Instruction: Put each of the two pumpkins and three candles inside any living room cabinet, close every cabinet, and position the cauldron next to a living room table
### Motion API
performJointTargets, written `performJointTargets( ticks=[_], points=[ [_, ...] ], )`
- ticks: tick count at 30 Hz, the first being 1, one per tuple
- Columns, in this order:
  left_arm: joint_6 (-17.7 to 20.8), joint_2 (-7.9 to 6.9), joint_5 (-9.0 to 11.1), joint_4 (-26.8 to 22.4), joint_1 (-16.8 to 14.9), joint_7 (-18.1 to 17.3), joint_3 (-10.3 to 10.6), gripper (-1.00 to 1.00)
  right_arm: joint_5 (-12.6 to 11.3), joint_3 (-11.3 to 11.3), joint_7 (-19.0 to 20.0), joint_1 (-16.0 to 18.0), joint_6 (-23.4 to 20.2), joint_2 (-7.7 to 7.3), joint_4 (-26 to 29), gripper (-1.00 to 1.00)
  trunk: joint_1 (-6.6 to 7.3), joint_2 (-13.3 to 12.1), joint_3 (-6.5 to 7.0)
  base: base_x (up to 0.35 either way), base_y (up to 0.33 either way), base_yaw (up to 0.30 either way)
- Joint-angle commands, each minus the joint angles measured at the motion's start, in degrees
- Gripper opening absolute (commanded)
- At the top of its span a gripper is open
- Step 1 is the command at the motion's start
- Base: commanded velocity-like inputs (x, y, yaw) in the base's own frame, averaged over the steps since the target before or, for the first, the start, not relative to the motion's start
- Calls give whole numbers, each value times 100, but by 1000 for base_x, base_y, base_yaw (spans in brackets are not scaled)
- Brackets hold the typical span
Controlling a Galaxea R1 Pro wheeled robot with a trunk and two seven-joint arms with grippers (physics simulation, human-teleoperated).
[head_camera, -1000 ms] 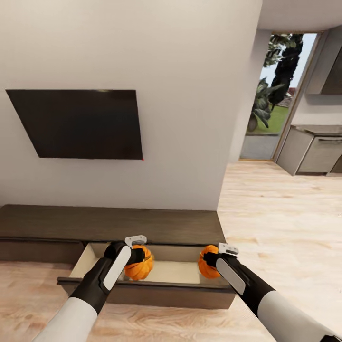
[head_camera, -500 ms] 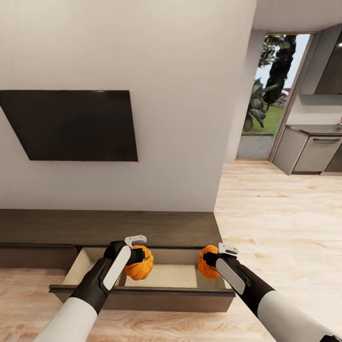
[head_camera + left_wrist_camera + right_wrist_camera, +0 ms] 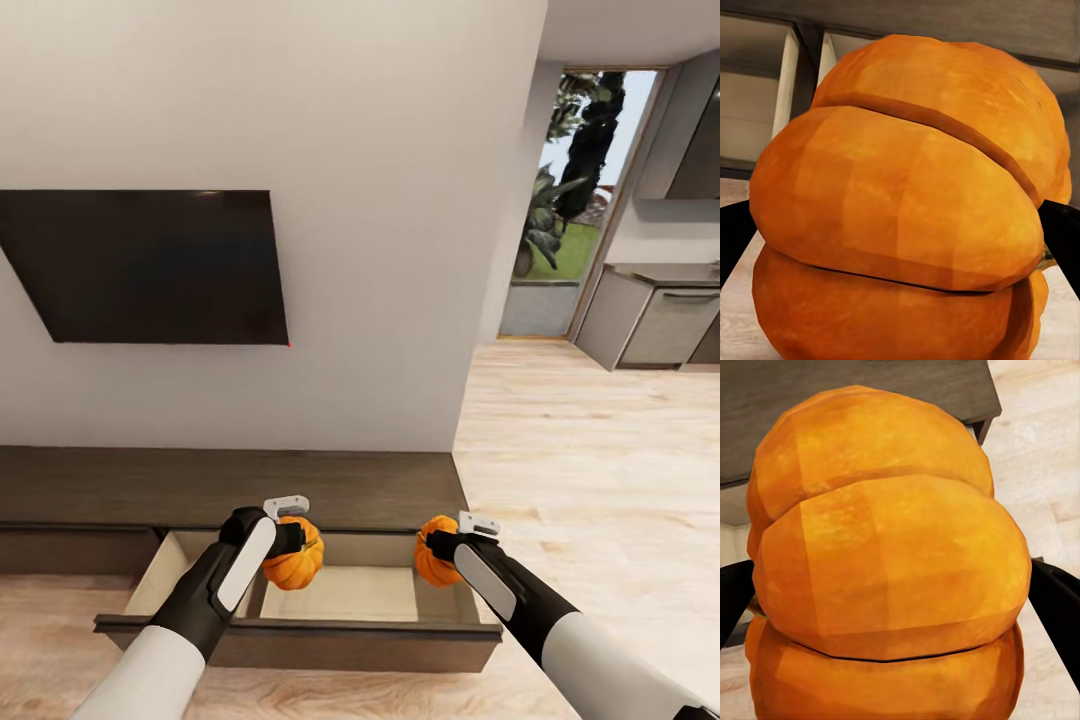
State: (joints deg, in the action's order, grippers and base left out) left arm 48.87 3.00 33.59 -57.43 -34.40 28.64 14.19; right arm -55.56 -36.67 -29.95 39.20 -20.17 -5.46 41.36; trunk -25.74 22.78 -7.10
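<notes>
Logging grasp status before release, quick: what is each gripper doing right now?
Left gripper: shut on an orange ribbed pumpkin.
Right gripper: shut on the other orange ribbed pumpkin.

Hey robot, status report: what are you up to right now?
Left gripper shut on left pumpkin. Right gripper shut on right pumpkin. Both over open drawer. Nothing in the way.

Both arms reach forward and down, side by side. The left gripper point(image 3: 290, 540) and right gripper point(image 3: 440, 548) each appear clamped on a pumpkin point(image 3: 293, 565).
</notes>
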Motion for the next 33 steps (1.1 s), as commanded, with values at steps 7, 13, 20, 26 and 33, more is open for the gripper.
performJointTargets(
  ticks=[7, 13, 20, 26, 33],
  points=[
    [9, -2, 60, -5, -6, 63, 6, -100, -33, -38, -33, 9, 97, -8, 6, -100, -5, 14, -13, 107, 0, 0],
    [9, -1, 63, -4, -6, 63, 13, -100, -33, -42, -28, 9, 118, -8, 4, -100, -5, 14, -13, 78, -76, 0],
    [-194, 116, 43, 69, -6, 63, 269, -100, 636, -59, -41, 11, 60, 570, -15, -100, -5, 14, -13, 13, -22, 0],
    [-569, 157, 73, 238, -6, 71, 630, -100, 1049, -51, -75, 10, -110, 1213, -38, -100, -5, 14, -13, 0, 0, 0],
    [-588, 150, 63, 249, -6, 70, 646, -100, 1065, -43, -72, 9, -118, 1239, -40, -100, -5, 14, -13, 48, 0, 0]
  ],
)
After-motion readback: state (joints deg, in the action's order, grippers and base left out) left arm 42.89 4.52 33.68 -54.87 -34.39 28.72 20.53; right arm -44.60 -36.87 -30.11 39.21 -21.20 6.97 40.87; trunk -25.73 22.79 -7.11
